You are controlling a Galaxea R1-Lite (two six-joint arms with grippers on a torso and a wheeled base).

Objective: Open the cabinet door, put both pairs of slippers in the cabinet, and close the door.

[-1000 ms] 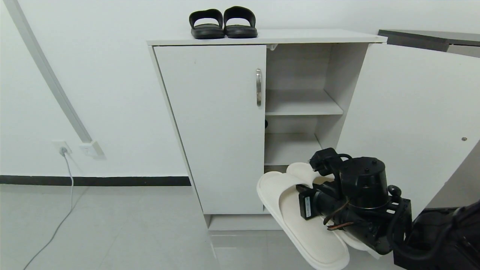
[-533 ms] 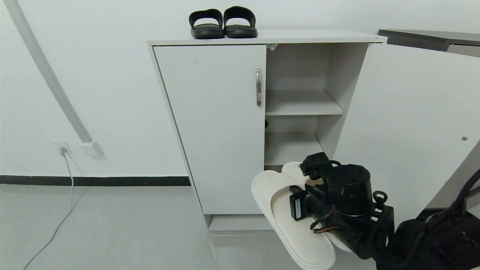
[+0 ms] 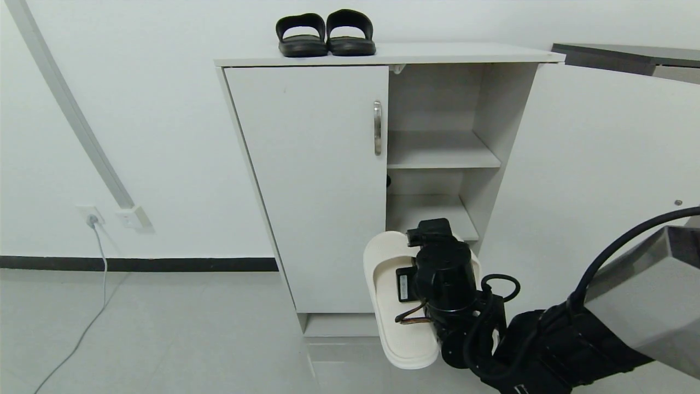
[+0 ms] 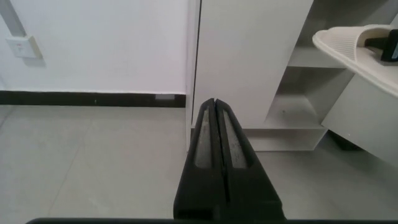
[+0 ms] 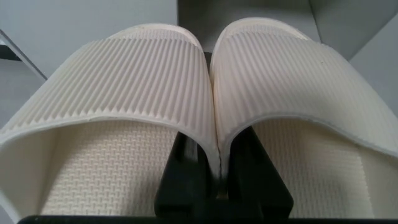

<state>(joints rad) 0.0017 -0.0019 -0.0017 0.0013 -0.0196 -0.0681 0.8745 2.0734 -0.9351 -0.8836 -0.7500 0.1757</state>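
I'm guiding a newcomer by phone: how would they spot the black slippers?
Find the white cabinet against the wall. On its top, above the closed door, sit the black slippers; the white slippers are held in the right gripper.

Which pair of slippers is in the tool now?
The white slippers, their inner strap edges pinched in the right tool before the open cabinet; the black slippers rest on the cabinet top.

White wall (image 3: 136,137) with a black skirting strip (image 3: 136,264), a plugged-in socket (image 3: 90,214), a slanting conduit (image 3: 74,109), pale tiled floor (image 3: 164,339)
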